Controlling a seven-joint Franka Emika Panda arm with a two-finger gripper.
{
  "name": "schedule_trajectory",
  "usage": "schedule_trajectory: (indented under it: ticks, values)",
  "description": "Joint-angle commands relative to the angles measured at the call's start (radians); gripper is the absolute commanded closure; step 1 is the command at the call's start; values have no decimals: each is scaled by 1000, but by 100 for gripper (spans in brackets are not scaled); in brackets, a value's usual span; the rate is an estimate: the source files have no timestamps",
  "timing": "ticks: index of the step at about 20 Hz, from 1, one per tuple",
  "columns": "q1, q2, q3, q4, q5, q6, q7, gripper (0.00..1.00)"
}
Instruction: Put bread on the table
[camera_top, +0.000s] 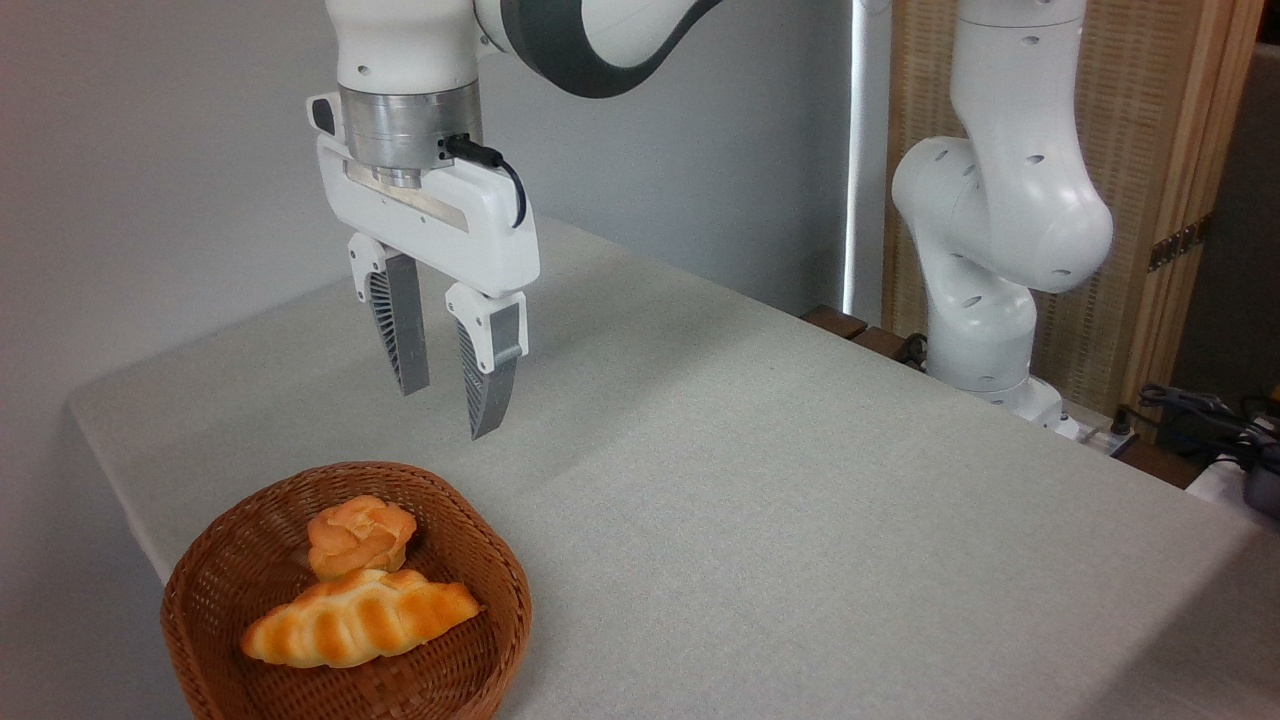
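Cloth-covered table: wicker basket at near-left corner.

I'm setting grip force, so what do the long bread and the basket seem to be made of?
The bread looks like smooth, slightly glossy plastic or foam: even ridges, uniform orange toasting, no crumbs. It could still be real glazed bread. The basket looks like brown woven wicker or rattan, matte, with visible crossing strands. The pincer hangs open above.

We see matt woven cloth on the table and rough brown wicker in the basket. The arm at 3 o'clock looks like glossy white plastic; the bread has a ridged, slightly shiny crust.
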Motion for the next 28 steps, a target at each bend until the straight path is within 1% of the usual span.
schedule_trajectory:
  ticks: [1,3,6,8,11,14,19,24,25,28]
  values:
    - [-9,18,6,22,-17,-30,14,0]
    - [-12,19,2,22,-17,-30,13,0]
    - [-15,44,-4,21,-15,-1,14,0]
    - [-13,61,-7,21,-14,49,14,0]
    - [-13,79,-8,22,-4,86,14,0]
    - [-13,94,-8,19,-4,150,14,0]
    - [-3,114,2,19,-1,206,43,0]
    - [1,176,18,19,-1,338,45,0]
    - [1,191,18,19,6,364,45,0]
    - [1,229,18,21,64,394,43,0]
